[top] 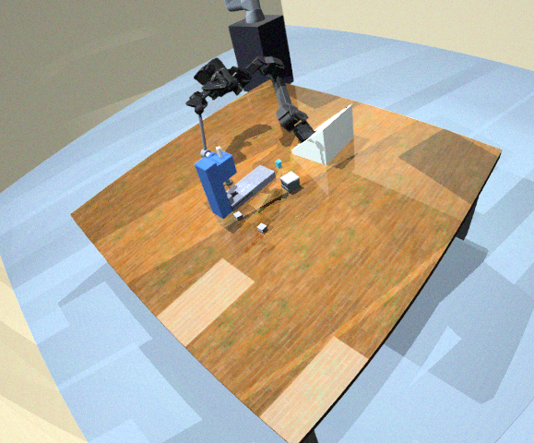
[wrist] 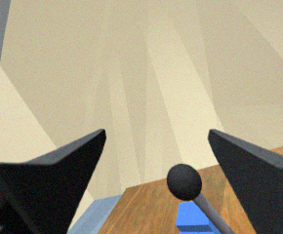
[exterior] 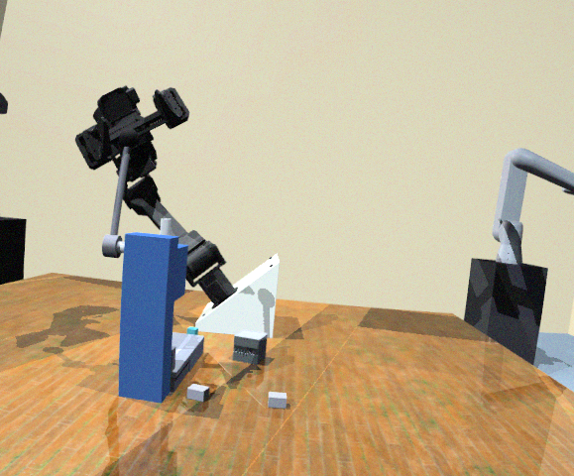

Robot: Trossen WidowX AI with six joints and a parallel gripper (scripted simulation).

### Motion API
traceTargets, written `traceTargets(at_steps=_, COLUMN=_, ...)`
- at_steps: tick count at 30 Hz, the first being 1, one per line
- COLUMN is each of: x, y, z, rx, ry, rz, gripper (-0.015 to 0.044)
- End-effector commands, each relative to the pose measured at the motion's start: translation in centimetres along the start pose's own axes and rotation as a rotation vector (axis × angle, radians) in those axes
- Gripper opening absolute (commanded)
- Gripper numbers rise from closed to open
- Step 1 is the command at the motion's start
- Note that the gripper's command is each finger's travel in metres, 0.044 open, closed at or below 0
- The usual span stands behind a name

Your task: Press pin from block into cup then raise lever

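My gripper (top: 204, 87) (exterior: 129, 128) (wrist: 155, 134) is open and empty, high above the press. The lever's black knob (exterior: 127, 138) (wrist: 184, 182) shows low between the fingertips in the wrist view, right of centre; neither finger is closed on it. The lever rod (top: 202, 131) (exterior: 119, 191) stands nearly upright beside the blue press (top: 213, 190) (exterior: 146, 317) (wrist: 192, 214). The grey bed (top: 256, 181) (exterior: 190, 348) reaches out from the press. A dark block with a pale top (top: 290, 182) (exterior: 249, 349) stands on the table beside the bed. Its pin and the cup cannot be made out.
A small cyan piece (top: 278, 163) (exterior: 192, 330) is near the bed's far end. Two small pale blocks (top: 262, 227) (exterior: 197, 392) lie near the press foot. A white wedge-shaped stand (top: 338, 136) (exterior: 256, 312) is by the arm's base.
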State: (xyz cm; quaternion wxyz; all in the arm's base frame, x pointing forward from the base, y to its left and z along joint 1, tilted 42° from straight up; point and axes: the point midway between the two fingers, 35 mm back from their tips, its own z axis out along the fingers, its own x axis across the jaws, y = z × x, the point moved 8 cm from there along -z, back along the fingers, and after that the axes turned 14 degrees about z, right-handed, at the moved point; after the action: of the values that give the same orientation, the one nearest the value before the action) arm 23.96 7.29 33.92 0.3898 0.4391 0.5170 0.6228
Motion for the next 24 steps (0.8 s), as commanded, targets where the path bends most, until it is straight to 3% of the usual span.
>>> traceTargets(at_steps=1, x=3.0, y=-0.7, z=0.9, rx=0.071, ry=0.122, rz=-0.117, gripper=0.044)
traceTargets(at_steps=11, x=7.1, y=-6.0, z=2.9, rx=0.346, ry=0.313, rz=-0.545, gripper=0.044)
traceTargets(at_steps=18, x=5.9, y=-14.1, z=4.0, rx=0.762, ry=0.391, rz=-0.988, gripper=0.044)
traceTargets(at_steps=24, x=4.3, y=-20.7, z=2.7, rx=1.163, ry=0.639, rz=-1.408, gripper=0.044)
